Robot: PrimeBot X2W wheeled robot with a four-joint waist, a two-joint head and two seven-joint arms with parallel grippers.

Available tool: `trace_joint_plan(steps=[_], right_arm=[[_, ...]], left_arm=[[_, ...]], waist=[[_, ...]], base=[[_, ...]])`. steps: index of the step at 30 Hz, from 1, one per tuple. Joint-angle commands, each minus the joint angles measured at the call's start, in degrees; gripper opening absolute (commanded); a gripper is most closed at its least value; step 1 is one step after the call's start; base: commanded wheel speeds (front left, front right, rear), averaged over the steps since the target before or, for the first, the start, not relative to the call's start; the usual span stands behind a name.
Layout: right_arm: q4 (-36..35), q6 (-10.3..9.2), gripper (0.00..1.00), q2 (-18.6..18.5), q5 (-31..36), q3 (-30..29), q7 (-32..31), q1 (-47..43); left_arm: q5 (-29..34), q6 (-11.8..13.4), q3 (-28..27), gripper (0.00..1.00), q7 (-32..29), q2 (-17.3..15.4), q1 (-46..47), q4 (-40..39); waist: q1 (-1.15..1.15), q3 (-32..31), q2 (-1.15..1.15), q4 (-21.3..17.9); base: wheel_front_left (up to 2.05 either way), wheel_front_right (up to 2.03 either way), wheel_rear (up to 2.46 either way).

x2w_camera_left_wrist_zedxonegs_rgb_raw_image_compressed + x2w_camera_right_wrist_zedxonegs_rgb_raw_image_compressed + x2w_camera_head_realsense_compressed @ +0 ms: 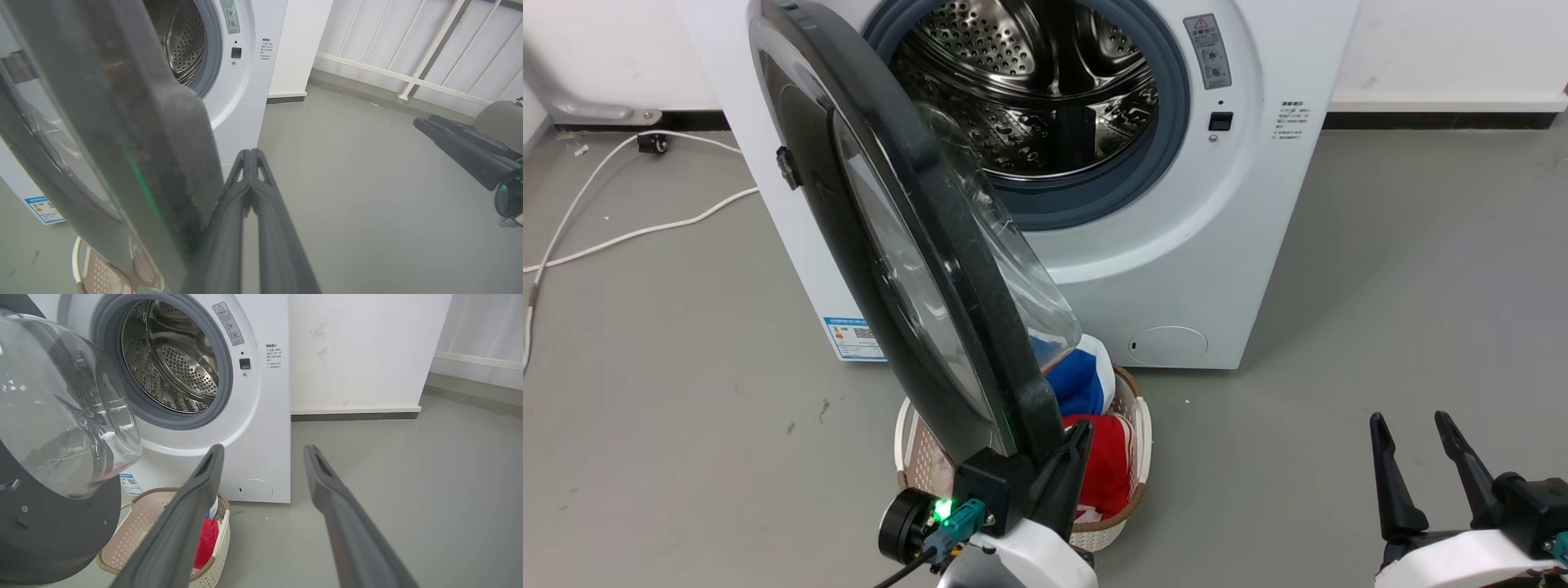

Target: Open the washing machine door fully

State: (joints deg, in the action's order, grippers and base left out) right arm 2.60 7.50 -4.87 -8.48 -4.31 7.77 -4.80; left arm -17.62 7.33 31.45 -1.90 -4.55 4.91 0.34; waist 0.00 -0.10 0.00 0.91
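The washing machine [1258, 245] is a white front loader with its steel drum showing. The washing machine door [931, 245], black-rimmed with a bulging clear glass bowl, is hinged on the left and swung out roughly square to the front, over the basket. My left gripper [1081, 433] is shut with nothing between its fingers, and its side lies against the inner face of the door's free edge. In the left wrist view the door [135, 134] rests against the shut left gripper [249, 153]. My right gripper [1413, 425] stands open well above the floor to the right, clear of the door [53, 522].
A white laundry basket [1145, 425] with red and blue clothes sits on the floor under the door, in front of the machine. White cables [605, 237] trail across the floor at the left. Grey open floor lies to the right, with a white railing [425, 61] beyond.
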Motion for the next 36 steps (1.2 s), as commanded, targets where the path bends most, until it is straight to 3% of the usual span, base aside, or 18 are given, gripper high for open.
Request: trace_joint_plan(steps=[1,22,36], right_arm=[[0.0,0.0,1.0,0.2,-0.1,-0.1,0.1,0.5],[-1.3,-0.01,1.0,0.2,-0.4,-1.4,-0.3,-0.4],[-2.1,-0.01,1.0,0.8,-0.1,-1.7,-1.0,-0.1]], left_arm=[[0.4,1.4,-1.8,0.0,0.3,-1.4,-0.5,-0.2],[-0.4,6.9,-6.2,0.0,2.1,-3.5,-5.5,-5.7],[-5.2,8.4,-18.9,0.0,4.6,-10.5,-4.6,-4.6]], waist=[[0.0,0.0,0.0,0.5],[0.0,0.0,0.0,10.3],[0.0,0.5,0.0,15.0]], base=[[0.0,0.0,0.0],[0.0,0.0,0.0],[0.0,0.0,0.0]])
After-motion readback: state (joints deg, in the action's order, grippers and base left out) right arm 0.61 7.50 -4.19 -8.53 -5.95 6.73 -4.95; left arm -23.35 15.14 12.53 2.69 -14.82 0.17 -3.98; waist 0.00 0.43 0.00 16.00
